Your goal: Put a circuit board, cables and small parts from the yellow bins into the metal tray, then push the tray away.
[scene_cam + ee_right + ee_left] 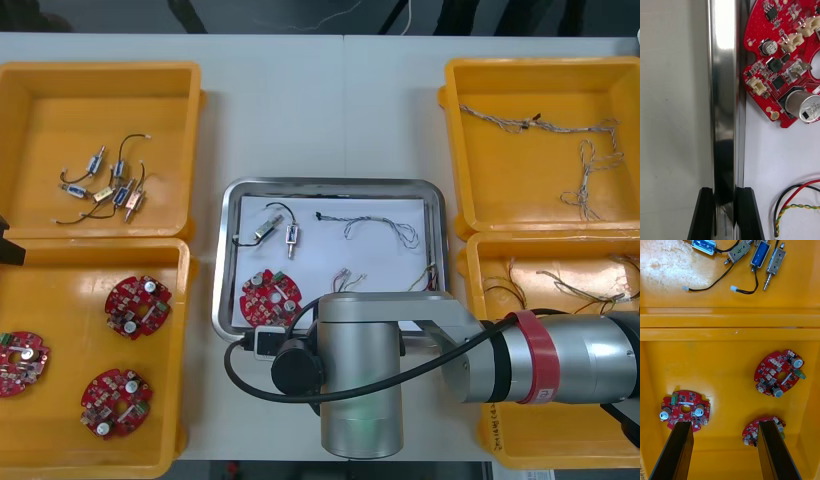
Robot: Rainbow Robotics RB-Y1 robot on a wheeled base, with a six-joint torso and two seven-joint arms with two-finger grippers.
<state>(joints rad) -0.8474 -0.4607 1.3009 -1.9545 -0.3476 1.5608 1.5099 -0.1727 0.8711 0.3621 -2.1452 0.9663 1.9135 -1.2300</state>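
Two black fingers of the right gripper (725,213) straddle the near rim of the shiny rectangular metal tray (723,93). One finger stands outside on the light surface (673,112), the other inside on the white lining (763,157), and they are closed down to the rim's width.

Inside the tray, beyond the inner finger, lies a round red circuit board (786,67). A red and yellow cable (790,195) loops just beside that same finger. From the front view we also note a twisted blue and white cable (380,228) and small metal parts (292,238) farther in.

We judge the loading done and the push the step in hand.

Handling notes:
- The tray looks stiff, thin-walled and smooth, so it should slide readily and hold its shape.
- It is probably light even when loaded.
- The polished rim is slippery, so a pinch here serves better to steer than to lift.
- The best hold is on the near rim close to its middle, so the tray runs straight rather than swinging round.
- The contents lie loose on the lining, and a jerky shove could scatter them.
- The board's tall components look fragile, so we would keep the inner finger off it.

The left gripper (725,425) hangs over a yellow bin (730,352) with its fingers spread wide and nothing between them. Spare red boards lie on the bin floor beside and beyond them.
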